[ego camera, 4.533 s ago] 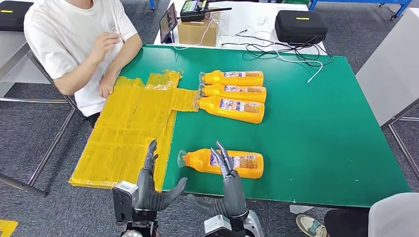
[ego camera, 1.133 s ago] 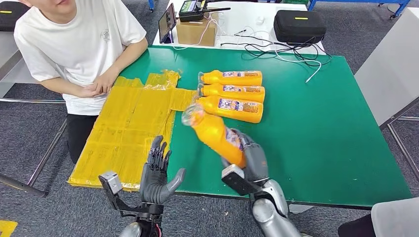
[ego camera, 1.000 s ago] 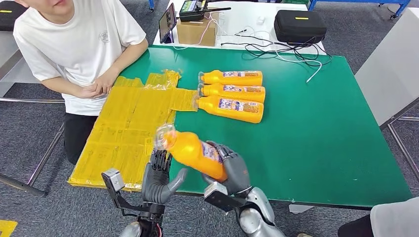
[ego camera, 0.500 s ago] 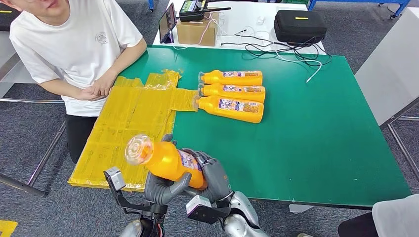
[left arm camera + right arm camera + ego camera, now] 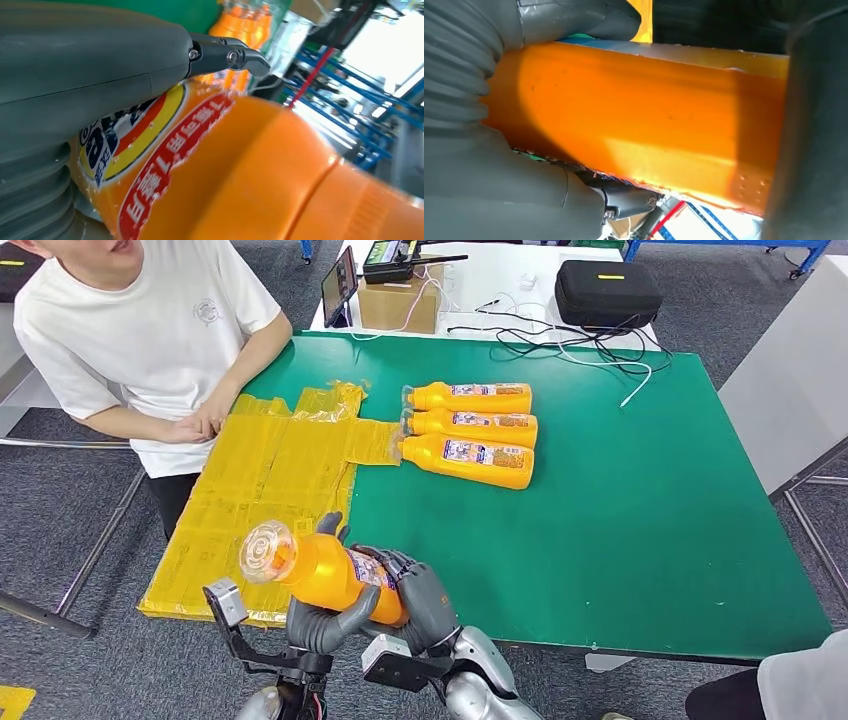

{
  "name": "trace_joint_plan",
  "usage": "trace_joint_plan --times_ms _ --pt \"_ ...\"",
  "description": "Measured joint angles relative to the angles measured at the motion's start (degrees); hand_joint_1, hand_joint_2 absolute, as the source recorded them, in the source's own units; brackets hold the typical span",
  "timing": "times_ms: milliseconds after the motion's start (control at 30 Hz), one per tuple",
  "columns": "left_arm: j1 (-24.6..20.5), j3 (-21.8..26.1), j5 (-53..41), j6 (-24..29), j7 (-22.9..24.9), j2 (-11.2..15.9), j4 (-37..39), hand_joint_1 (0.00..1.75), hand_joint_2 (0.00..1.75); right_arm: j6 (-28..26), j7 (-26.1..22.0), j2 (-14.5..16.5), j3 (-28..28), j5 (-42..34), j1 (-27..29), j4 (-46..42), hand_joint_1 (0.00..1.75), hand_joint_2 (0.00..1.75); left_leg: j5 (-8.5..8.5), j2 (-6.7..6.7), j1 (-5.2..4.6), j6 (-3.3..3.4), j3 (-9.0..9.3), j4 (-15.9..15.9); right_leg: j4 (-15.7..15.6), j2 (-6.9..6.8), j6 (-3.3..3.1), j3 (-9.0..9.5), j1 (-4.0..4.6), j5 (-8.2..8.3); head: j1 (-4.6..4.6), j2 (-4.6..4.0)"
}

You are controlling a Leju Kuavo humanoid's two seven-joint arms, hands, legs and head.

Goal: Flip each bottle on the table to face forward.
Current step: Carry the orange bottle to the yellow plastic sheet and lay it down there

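Item: orange bottle [image 5: 330, 572], lower left of frame, off table. Step: mid-flip handover. Right hand [image 5: 425, 598] wraps base; left hand [image 5: 325, 612] cups underneath (label partly visible). Next: rotate, lay w/ three-bottle row [image 5: 470, 433].

- held bottle [image 5: 335, 573]: glossy orange plastic, clear cap, printed label film
- three bottles [image 5: 470, 430] on table: same glossy plastic
- table [image 5: 640, 520]: matt green, smooth top
- yellow sheets [image 5: 260, 500]: thin shiny plastic film, wrinkled
- hands [image 5: 420, 600]: matt grey plastic, ribbed cover
- floor [image 5: 60, 530]: rough grey carpet
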Motion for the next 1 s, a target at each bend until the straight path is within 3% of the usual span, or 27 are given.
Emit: trace_joint_plan --times_ms 33,100,700,833,900,1000 --pt "-0.18 0.02 0.5 0.32 1.07 0.03 0.33 1.75 1.75 0.23 -0.23 -0.05 0.01 -0.3 0.07 0.08 0.02 0.87 0.0 0.0 0.0 0.0 0.0 0.0 0.0 0.0 0.0 0.0 0.0 0.0 -0.01 0.0" --pt "-0.73 0.11 1.96 0.45 2.55 0.04 1.21 1.75 1.75 0.32 -0.97 -0.15 0.02 -1.03 0.39 0.14 0.0 0.0 0.0 0.01 0.0 0.0 0.0 0.0 0.0 0.0 0.0 0.0 0.0 0.0 0.0 -0.01" --pt "-2.03 0.18 3.14 -0.24 2.99 0.06 2.53 1.75 1.75 -3.45 -4.93 -0.26 -0.3 -3.57 1.85 -0.45 0.0 0.0 0.0 0.01 0.0 0.0 -0.01 0.0 0.0 0.0 0.0 0.0 0.0 0.0 0.02 0.0" --pt "-3.28 0.46 -6.19 10.44 0.91 -0.05 2.54 1.75 1.75 -14.74 -9.79 -0.15 -2.82 -8.35 5.0 -7.16 0.0 0.0 0.0 0.0 0.0 0.0 -0.02 0.0 0.0 0.0 0.0 -0.01 0.0 0.0 0.0 -0.01" --pt "-4.29 0.91 -13.69 17.53 -1.29 0.08 2.8 1.75 1.75 -16.53 -9.97 -0.02 -4.61 -7.69 6.06 -10.6 0.0 0.0 0.0 0.01 0.0 0.0 -0.01 0.0 0.01 0.0 0.0 -0.01 0.0 0.0 0.0 -0.01" --pt "-6.65 4.19 -32.71 28.64 -5.75 -0.75 5.49 1.75 1.75 -16.99 -10.07 1.05 -8.58 -7.53 8.17 -16.7 0.0 0.0 0.02 -0.05 0.01 0.0 -0.02 0.0 0.01 -0.02 0.0 -0.01 0.01 0.0 -0.01 0.0"
